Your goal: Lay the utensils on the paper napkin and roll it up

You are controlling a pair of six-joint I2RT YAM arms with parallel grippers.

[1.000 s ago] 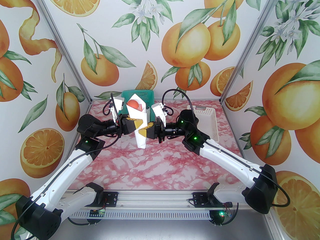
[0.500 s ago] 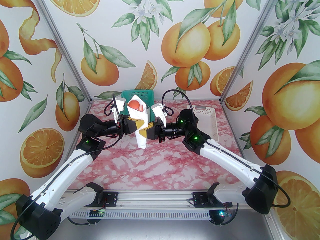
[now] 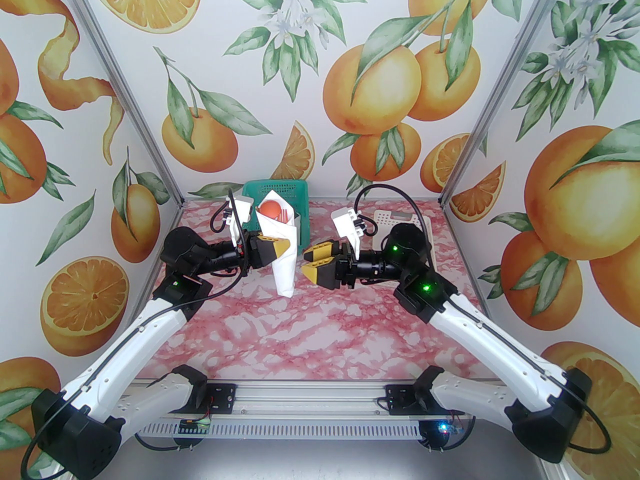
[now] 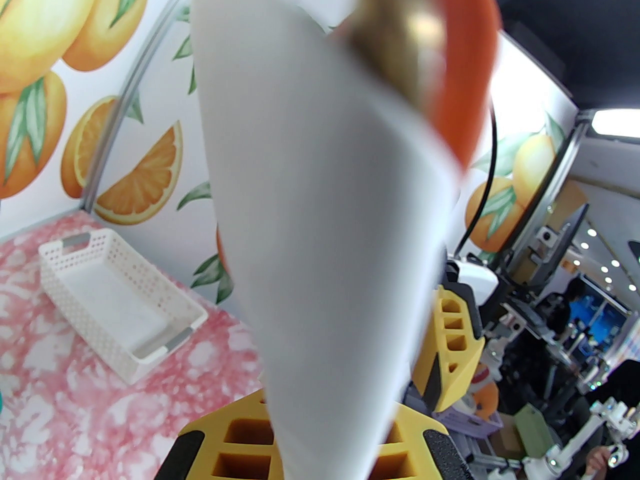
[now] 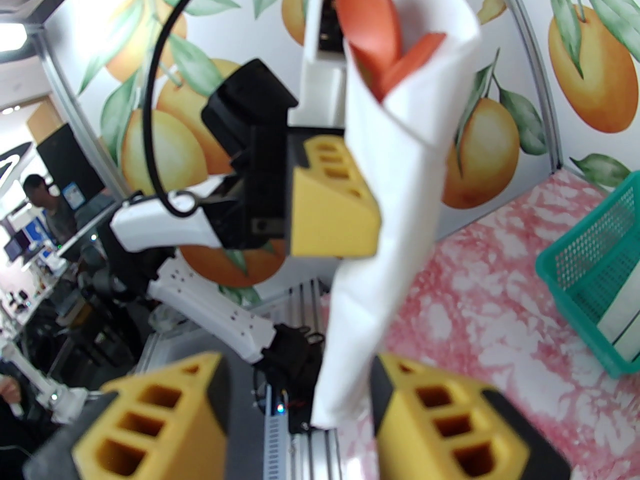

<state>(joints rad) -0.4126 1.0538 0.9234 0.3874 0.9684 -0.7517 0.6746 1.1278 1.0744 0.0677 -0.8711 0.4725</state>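
The paper napkin is rolled into a white cone that hangs upright above the table. My left gripper is shut on its middle from the left. The utensils stick out of its open top: an orange spoon bowl and another orange tip. In the left wrist view the napkin sits blurred and close, with the spoon and a brownish tip at its top. My right gripper stands open just right of the roll, apart from it. In its wrist view the napkin hangs beyond the open fingers.
A green mesh basket stands at the back behind the roll, with white bundles inside. A white perforated basket lies at the back right, behind the right arm; the left wrist view shows this white basket with nothing in it. Patterned walls enclose the pink marbled table.
My right gripper let go of the napkin roll, opened and drew back to the right. The left gripper kept its hold, and the roll barely moved.
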